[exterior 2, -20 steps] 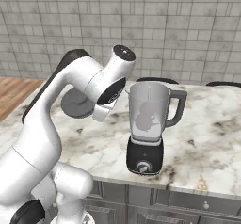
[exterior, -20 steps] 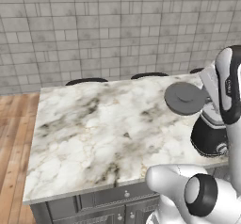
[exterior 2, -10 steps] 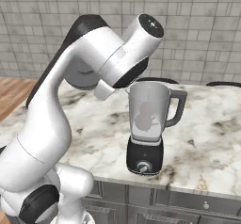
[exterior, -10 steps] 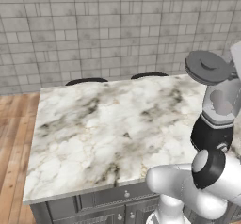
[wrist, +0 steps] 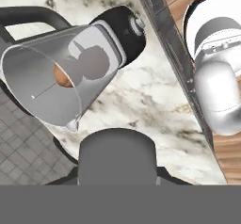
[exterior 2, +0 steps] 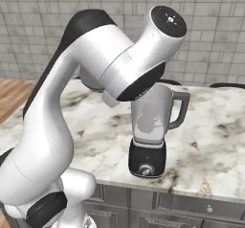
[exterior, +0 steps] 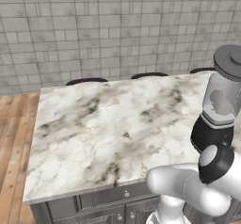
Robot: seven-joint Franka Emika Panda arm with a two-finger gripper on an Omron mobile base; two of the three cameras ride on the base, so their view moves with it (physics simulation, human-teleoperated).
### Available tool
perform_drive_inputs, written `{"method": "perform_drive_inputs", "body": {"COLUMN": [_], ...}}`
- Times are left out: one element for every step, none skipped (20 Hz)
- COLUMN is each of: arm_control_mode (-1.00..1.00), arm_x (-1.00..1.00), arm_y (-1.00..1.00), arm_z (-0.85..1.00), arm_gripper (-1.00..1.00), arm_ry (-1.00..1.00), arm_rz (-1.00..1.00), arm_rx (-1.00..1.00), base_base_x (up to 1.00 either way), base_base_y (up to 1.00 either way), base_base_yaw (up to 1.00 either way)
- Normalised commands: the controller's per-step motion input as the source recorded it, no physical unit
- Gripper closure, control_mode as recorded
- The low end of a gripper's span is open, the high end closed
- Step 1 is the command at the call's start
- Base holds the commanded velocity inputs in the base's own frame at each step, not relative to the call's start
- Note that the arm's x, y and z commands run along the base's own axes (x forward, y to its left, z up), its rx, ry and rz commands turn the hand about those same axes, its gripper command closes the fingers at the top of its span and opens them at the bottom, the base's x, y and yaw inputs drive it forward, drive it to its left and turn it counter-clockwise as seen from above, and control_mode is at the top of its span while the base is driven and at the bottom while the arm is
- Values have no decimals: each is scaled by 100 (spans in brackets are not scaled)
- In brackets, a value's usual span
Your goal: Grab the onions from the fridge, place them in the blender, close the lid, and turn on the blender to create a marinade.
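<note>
Right now the blender (exterior 2: pixel 149 131) stands on the marble worktop (exterior: pixel 108 124) near its front edge, black base down with the silver knob (exterior 2: pixel 144 168) facing forward and the translucent jar (wrist: pixel 52 77) upright, handle (exterior 2: pixel 179 109) pointing away from the arm. Seen from the hand, the jar's mouth is uncovered and a reddish-brown onion (wrist: pixel 62 75) lies at the bottom of it, with further rounded shapes beside it that I cannot tell apart through the grey wall. The lid (exterior: pixel 229 58), a flat dark grey disc, is up above the jar in the left base view; in the hand view it sits right at the claw, which holds it with its fingers wide apart, one on each side, fingertips hidden behind the lid. Whether the disc touches the jar's rim I cannot tell.
</note>
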Motion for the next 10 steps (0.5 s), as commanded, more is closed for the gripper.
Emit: {"method": "perform_drive_inputs", "body": {"arm_control_mode": [-100, -100, -100, -100, -100, -100, -100, -100, -100, -100], "arm_x": [0, 0, 0, 13, 15, 29, 31, 33, 41, 38], "arm_y": [-78, -67, -63, -54, -48, -38, -31, -27, -28, -12], "arm_z": [0, -1, -1, 0, 0, -1, -2, -10, -12, -19], "arm_gripper": [100, 100, 100, 100, 100, 100, 100, 100, 100, 100], "arm_ry": [7, 9, 12, 17, 20, 23, 23, 20, 20, 17], "arm_rz": [-17, -17, -17, -17, -18, -18, -17, -13, -9, -6], "arm_rx": [0, 0, 0, 0, -1, -2, -3, -1, -1, -3], "base_base_x": [0, 0, 0, 0, 0, 0, 0, 0, 0, 0], "base_base_y": [0, 0, 0, 0, 0, 0, 0, 0, 0, 0], "base_base_yaw": [0, 0, 0, 0, 0, 0, 0, 0, 0, 0]}}
